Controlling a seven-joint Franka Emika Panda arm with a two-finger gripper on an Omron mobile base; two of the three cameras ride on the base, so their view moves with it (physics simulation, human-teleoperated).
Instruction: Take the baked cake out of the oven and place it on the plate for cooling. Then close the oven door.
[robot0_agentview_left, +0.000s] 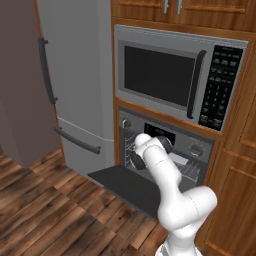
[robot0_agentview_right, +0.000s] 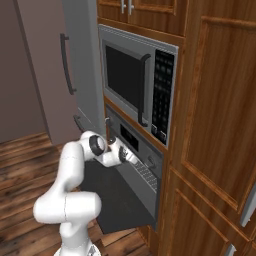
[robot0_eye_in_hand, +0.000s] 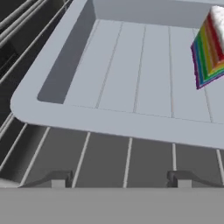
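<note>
The oven (robot0_agentview_left: 196, 149) stands open, its dark oven door (robot0_agentview_left: 125, 182) dropped flat toward the floor. My arm reaches into the cavity, and my gripper (robot0_eye_in_hand: 120, 180) hovers low over the wire rack (robot0_eye_in_hand: 109, 159), open, fingertips wide apart with nothing between them. Just beyond the fingertips is the near rim of a grey baking tray (robot0_eye_in_hand: 109, 121). The cake (robot0_eye_in_hand: 211, 50), a rainbow-layered slice with white icing, sits in the tray at the right edge of the hand view. The plate is out of view. In the right base view the hand (robot0_agentview_right: 123, 155) is at the oven mouth above the oven door (robot0_agentview_right: 120, 200).
A silver microwave (robot0_agentview_left: 175, 75) is mounted directly above the oven. A grey fridge (robot0_agentview_left: 75, 75) with dark handles stands to the left. Wooden cabinet panels (robot0_agentview_right: 215, 125) close in on the right. Wood floor (robot0_agentview_left: 45, 210) lies open in front of the door.
</note>
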